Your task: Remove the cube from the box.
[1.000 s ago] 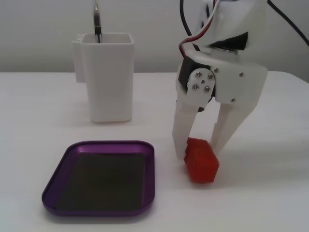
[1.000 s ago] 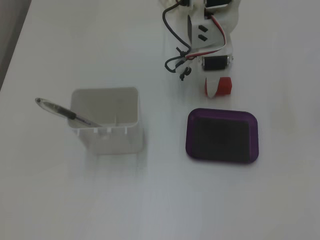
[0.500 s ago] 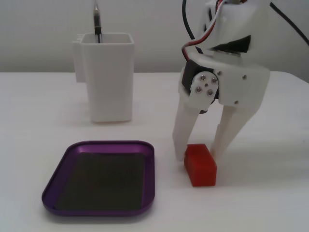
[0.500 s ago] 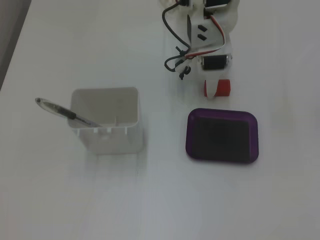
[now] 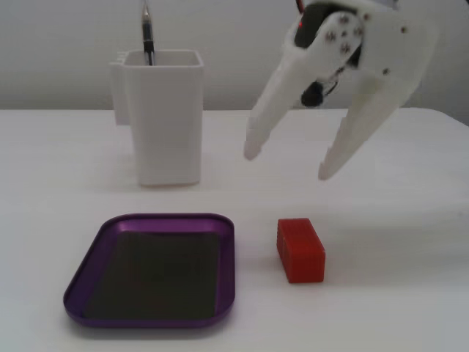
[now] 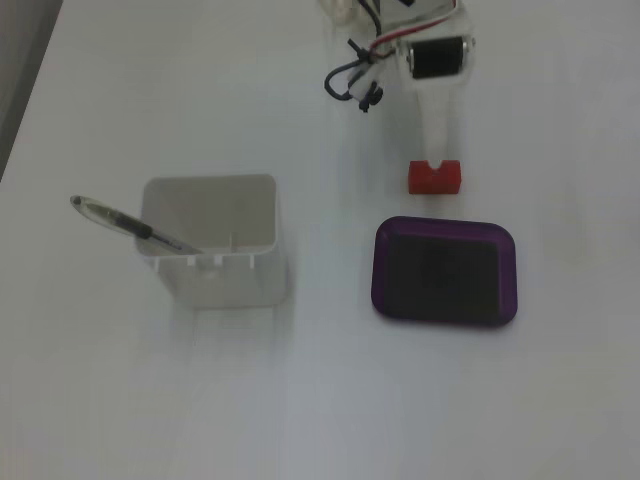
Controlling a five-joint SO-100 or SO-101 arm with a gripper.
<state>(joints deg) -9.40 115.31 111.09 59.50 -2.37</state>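
Observation:
The red cube [image 5: 300,249] lies on the white table just right of the purple tray [image 5: 168,218], outside it and apart from its rim. The tray's dark floor holds nothing. My white gripper [image 5: 290,161] hangs open above and behind the cube, holding nothing, with its two fingertips spread wide and off the table. In the other fixed view the cube [image 6: 434,177] sits just above the tray [image 6: 381,272], and the gripper [image 6: 437,150] reaches down from the top edge to end right by the cube.
A tall white square container [image 5: 168,117] with a pen [image 5: 147,33] in it stands behind the tray. It also shows left of the tray in the other fixed view [image 6: 210,250]. The table's back edge runs behind it.

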